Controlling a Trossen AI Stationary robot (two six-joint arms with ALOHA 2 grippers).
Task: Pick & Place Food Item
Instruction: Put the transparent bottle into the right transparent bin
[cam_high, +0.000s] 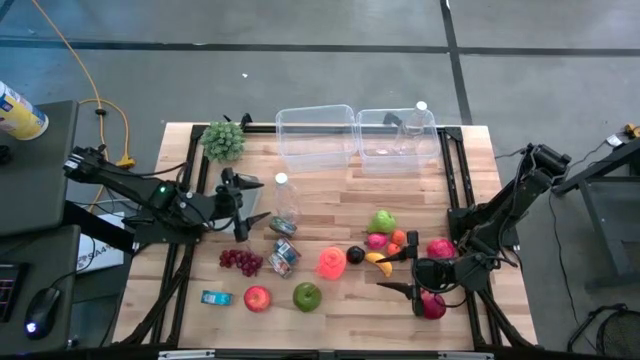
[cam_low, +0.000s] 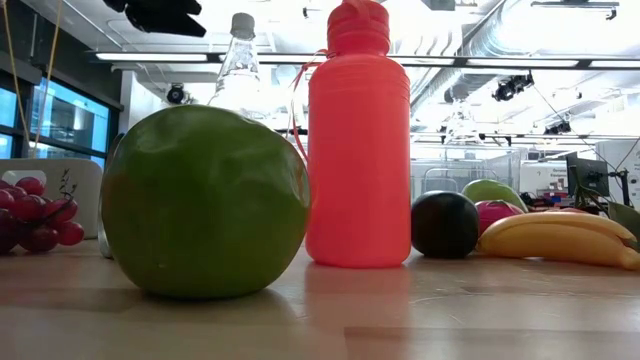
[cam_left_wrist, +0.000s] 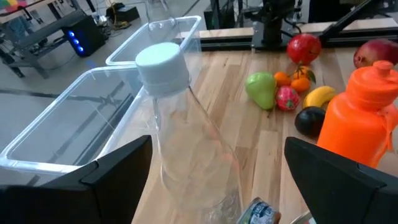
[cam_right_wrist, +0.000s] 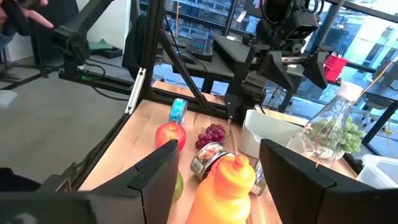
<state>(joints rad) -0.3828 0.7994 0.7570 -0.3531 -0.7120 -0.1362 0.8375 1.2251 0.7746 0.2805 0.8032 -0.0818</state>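
**On the Wooden Table, Food Is Waiting**

Across the plank tabletop (cam_high: 330, 190), fruit is being left scattered: a green apple (cam_high: 307, 296), red apple (cam_high: 257, 298), grapes (cam_high: 240, 262) and banana (cam_high: 379, 264). The left gripper (cam_high: 243, 210) is being held open beside a clear bottle (cam_high: 285, 200). The right gripper (cam_high: 407, 272) is being held open near an orange bottle (cam_high: 331, 262). Grey flooring (cam_high: 300, 60) is being shown beyond two clear bins (cam_high: 315, 135).

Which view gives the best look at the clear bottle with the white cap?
The left wrist view: the clear bottle fills the frame between the left gripper's open fingers. The high view shows it small, beside that gripper; the low view shows only its top behind the green apple; the right wrist view shows it far off.
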